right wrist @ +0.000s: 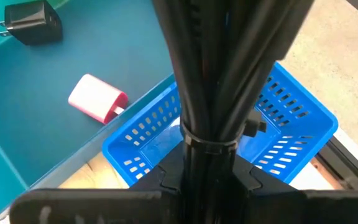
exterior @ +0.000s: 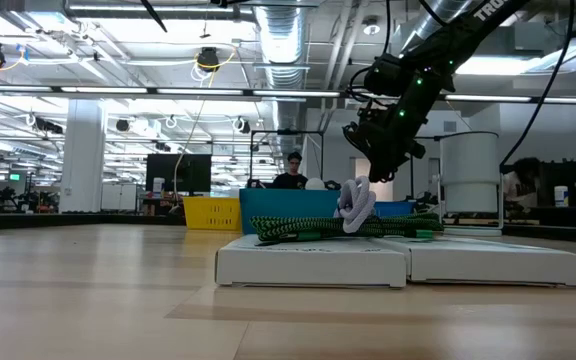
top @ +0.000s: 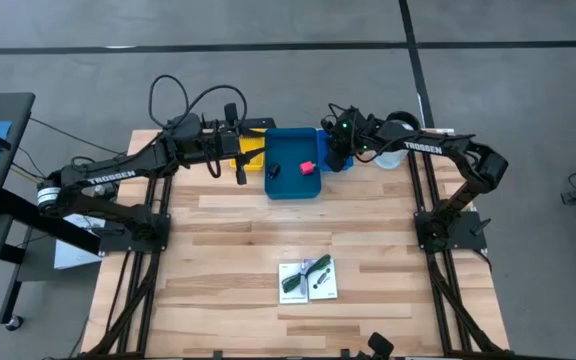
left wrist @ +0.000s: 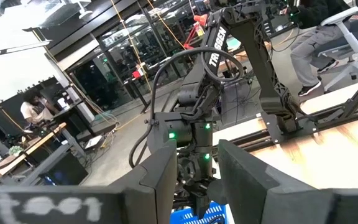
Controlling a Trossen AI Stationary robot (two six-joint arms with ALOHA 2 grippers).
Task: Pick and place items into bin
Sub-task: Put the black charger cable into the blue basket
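Right gripper (top: 336, 160) hangs at the blue bin's (top: 293, 190) right edge, upper centre of the high view; whether its jaws pinch anything I cannot tell. Left gripper (top: 240, 150), jaws parted and empty, sits just left of the bin. Inside lie a pink-red block (top: 307, 167) and a black piece (top: 273, 170). White boxes (top: 308, 280) with a green cord (top: 303, 275) rest low on the table (top: 218, 250).

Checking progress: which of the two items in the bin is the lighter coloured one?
The pink block, lying near the bin's wall next to the slotted blue basket. The other item is a black piece, farther off.
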